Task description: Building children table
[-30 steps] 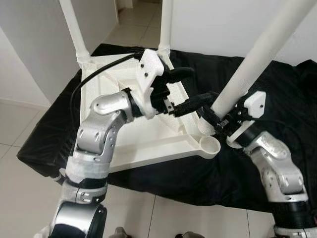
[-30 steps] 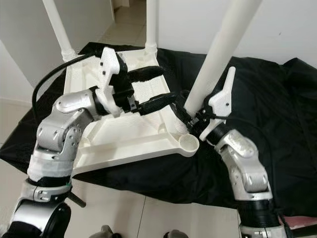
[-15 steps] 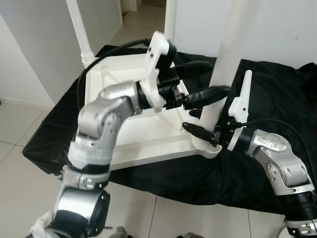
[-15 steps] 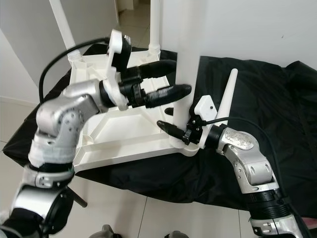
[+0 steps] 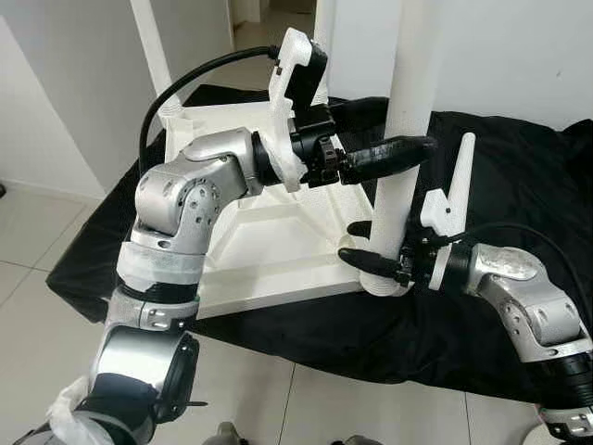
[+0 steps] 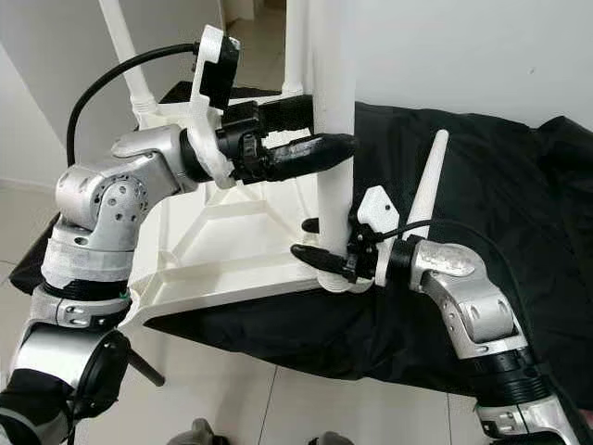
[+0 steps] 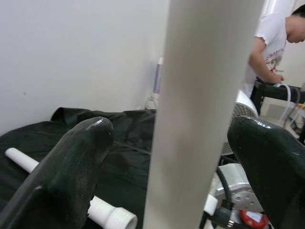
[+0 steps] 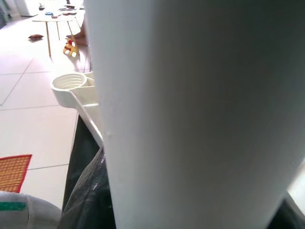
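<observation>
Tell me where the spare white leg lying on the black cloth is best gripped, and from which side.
Probably mid-shaft, from above. The spare leg lies on the black cloth beside the right arm, threaded end toward the robot; a round, even shaft suits fingers closing across it. The right gripper is nearest, but it straddles the base of the upright leg, and the left gripper straddles that leg higher up.

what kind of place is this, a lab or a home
Probably a home. Pale floor tiles, plain white walls and a doorway behind; the right wrist view shows a small table and a toy on the floor. A person stands nearby.
</observation>
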Robot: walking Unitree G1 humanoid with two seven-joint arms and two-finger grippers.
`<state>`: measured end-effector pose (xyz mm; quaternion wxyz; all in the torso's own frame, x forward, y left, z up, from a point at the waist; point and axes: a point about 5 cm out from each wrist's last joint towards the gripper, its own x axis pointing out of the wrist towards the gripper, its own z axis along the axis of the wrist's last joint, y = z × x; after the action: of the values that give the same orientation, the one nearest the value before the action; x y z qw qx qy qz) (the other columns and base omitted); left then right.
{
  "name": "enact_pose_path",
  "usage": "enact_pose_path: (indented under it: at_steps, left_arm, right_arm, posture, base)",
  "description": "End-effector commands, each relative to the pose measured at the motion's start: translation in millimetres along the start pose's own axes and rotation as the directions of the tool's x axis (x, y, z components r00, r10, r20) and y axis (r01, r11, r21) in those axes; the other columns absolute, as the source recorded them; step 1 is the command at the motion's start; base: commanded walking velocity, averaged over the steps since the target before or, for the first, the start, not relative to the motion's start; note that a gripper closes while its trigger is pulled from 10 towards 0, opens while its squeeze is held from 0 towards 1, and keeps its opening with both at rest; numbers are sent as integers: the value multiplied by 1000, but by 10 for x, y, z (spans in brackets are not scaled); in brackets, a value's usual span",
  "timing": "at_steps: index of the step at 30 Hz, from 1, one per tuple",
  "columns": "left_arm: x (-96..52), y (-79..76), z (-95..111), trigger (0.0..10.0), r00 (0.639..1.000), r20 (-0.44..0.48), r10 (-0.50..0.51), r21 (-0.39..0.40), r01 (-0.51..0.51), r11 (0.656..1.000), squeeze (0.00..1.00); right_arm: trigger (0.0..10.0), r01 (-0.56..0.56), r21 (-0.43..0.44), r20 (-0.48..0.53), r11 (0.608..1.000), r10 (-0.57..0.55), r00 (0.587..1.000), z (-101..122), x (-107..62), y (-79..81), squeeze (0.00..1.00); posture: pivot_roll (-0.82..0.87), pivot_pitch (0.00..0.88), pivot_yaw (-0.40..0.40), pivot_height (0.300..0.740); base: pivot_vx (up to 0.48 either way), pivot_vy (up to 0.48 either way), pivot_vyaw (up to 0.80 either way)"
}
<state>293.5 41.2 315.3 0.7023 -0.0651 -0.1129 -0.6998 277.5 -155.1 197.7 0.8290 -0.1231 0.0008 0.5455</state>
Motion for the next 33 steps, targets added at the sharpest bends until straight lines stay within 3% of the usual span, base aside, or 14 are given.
enact_pose_path:
  at_steps: [1,2,3,5,6,28,29,32,33]
  left_arm:
    - [36,-95,44,10000,983,-7,-185,8,185,983,0]
    - [36,-95,44,10000,983,-7,-185,8,185,983,0]
    - [50,-80,58,6627,980,-15,-200,-15,200,980,0]
    - [50,-80,58,6627,980,-15,-200,-15,200,980,0]
    - [68,-67,80,0,976,-20,-218,-33,217,976,0]
    - [154,-5,192,0,967,-35,-254,-44,252,967,0]
    - [222,82,196,10000,983,-112,-143,-7,143,990,0]
    - [222,82,196,10000,983,-112,-143,-7,143,990,0]
    - [280,167,212,10000,986,-160,-43,20,46,999,0]
  right_arm:
    - [10000,-26,-1,8,1000,26,1000,31,20,15,0]
    - [10000,-26,-1,8,1000,26,1000,31,20,15,0]
    - [10000,-30,1,0,1000,30,1000,24,16,12,0]
    - [10000,-30,1,0,1000,30,1000,24,16,12,0]
    - [10000,-36,2,-11,999,36,999,15,11,10,0]
    - [10000,-20,-13,-43,1000,20,999,88,-33,-108,0]
    - [10000,74,-2,8,997,-74,997,186,-24,-237,1000]
    - [10000,74,-2,8,997,-74,997,186,-24,-237,1000]
    - [10000,152,4,56,988,-152,987,267,-21,-334,1000]
  posture:
    - [-51,0,13,740]
    - [-51,0,13,740]
    - [-53,0,22,740]
    - [-53,0,22,740]
    - [-60,0,36,740]
    - [-72,0,44,740]
    - [-78,0,47,740]
    - [-78,0,47,740]
    - [-79,0,55,740]
  base:
    - [0,0,0]
    - [0,0,0]
    - [0,0,0]
    - [0,0,0]
    - [0,0,0]
    - [0,0,0]
    - [0,0,0]
    - [0,0,0]
    - [0,0,0]
